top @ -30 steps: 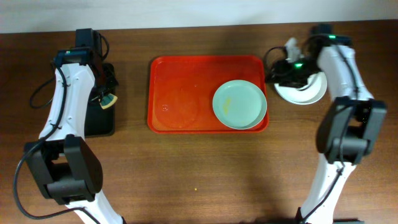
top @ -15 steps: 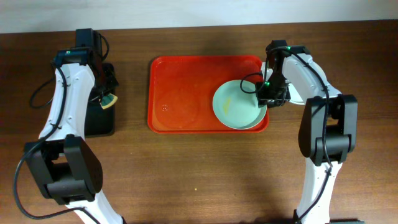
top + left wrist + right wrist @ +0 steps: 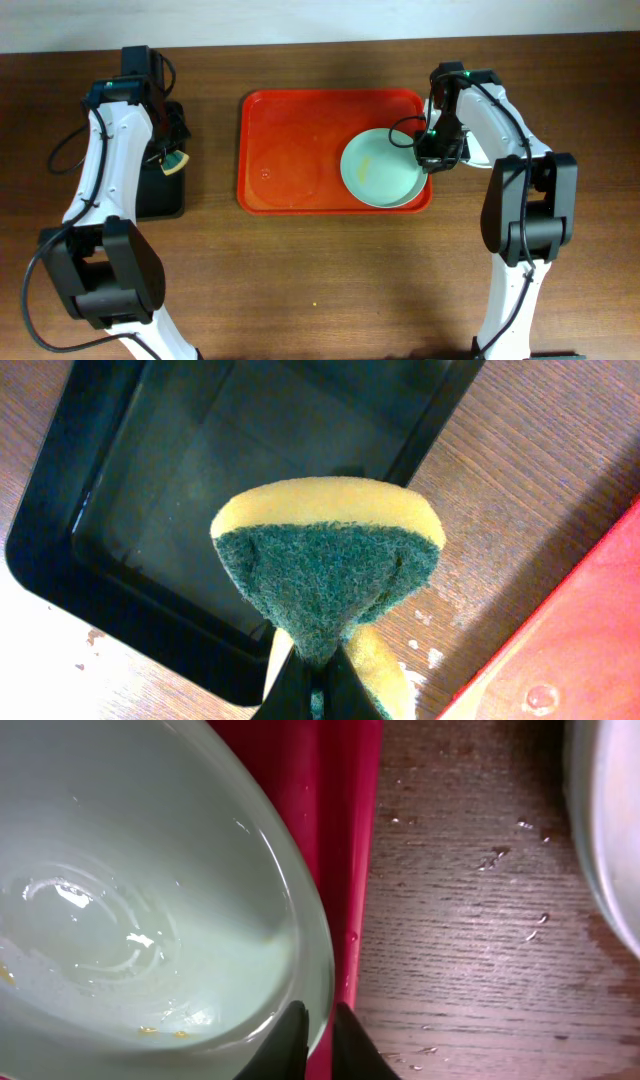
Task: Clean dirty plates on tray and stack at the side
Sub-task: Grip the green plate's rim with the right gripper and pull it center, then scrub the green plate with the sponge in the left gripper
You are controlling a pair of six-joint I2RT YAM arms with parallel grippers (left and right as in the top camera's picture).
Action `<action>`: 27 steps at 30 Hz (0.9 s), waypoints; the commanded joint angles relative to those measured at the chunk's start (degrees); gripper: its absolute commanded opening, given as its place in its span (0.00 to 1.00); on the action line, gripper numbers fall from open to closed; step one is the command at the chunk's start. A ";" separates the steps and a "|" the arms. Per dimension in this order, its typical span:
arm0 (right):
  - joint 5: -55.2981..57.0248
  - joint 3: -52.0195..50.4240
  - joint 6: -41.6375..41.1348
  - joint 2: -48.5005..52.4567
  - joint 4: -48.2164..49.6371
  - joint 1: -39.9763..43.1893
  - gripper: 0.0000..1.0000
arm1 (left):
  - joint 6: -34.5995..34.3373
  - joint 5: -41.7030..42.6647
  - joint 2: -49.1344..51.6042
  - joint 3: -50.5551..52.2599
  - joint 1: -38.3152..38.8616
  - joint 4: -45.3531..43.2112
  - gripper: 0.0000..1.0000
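Slippage is the chief hazard: the right end effector [image 3: 316,1025] has only a thin pinch on the right-hand rim of the mint plate [image 3: 378,170], with one finger inside the rim and one outside. The glaze looks wet and glossy, so a lift or tilt could let the plate slide out and drop onto the red tray [image 3: 290,150] or the bench [image 3: 320,270]. The outer finger sits just beside the tray's low rim, so a sideways drag may catch it and shift the tray. The plate lies in the tray's right corner nearest the robot, its edge reaching the tray rim. It is pale mint, round and shallow, with water glints in the well, a faint yellow smear left of centre in the overhead view and a few yellow specks near the gripped edge, so I judge it not yet clean. A second plate [image 3: 612,830] shows at the right on wet wood. The left end effector [image 3: 312,685] is closed on a green-and-yellow sponge [image 3: 330,570] above the black tray [image 3: 130,510], well apart from the plate.
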State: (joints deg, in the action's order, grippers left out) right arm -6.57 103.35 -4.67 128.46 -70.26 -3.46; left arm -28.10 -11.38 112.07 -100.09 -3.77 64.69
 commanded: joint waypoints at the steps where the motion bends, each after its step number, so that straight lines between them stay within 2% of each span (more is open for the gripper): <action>1: -0.20 1.07 -0.31 -1.55 -0.07 -0.33 0.11 | 0.94 0.02 -1.42 -0.98 -0.13 -0.13 0.00; 4: 1.22 0.04 -0.33 -1.49 0.37 -0.33 0.16 | 0.94 0.04 -1.42 -0.98 -0.13 -0.13 0.00; 6: 0.57 -2.78 -0.35 -1.36 2.45 -0.37 0.16 | 0.94 0.04 -1.42 -0.98 -0.13 -0.13 0.00; 10: -11.13 -3.17 -1.64 -1.36 4.26 -3.02 0.06 | 0.96 0.70 -1.42 -0.98 -0.13 -0.39 0.00; 11: -10.91 -3.17 -3.76 -1.36 5.33 -4.63 0.06 | 0.92 1.33 -1.42 -0.98 -0.13 -0.42 0.00; 15: -8.26 -3.17 -3.85 -1.36 7.21 -6.03 0.06 | 0.96 3.15 -1.42 -0.98 -0.09 -2.73 0.00; 16: -8.24 -3.32 -3.82 -1.33 8.37 -6.38 0.07 | 1.03 4.70 -1.42 -0.98 -0.09 -2.71 0.00; 17: -8.22 -4.02 -3.85 -1.33 11.91 -7.32 0.22 | 3.48 8.59 -1.40 -0.98 0.13 -3.10 0.00; 18: -7.93 -4.63 -4.50 -1.20 14.78 -7.85 0.24 | 5.27 10.80 -1.40 -0.98 0.72 -3.50 0.00; 21: -4.11 -4.70 -8.35 -0.59 16.35 -8.13 0.25 | 5.51 11.21 -1.40 -0.98 3.23 -3.32 0.00; 27: -7.61 -5.66 -13.62 -0.04 20.09 -11.93 0.25 | 5.49 11.23 -1.40 -0.98 10.21 -4.22 0.00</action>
State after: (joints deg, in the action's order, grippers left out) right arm -12.71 98.06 -15.90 128.09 -52.07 -12.21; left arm -23.53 -0.78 112.07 -100.09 3.73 61.23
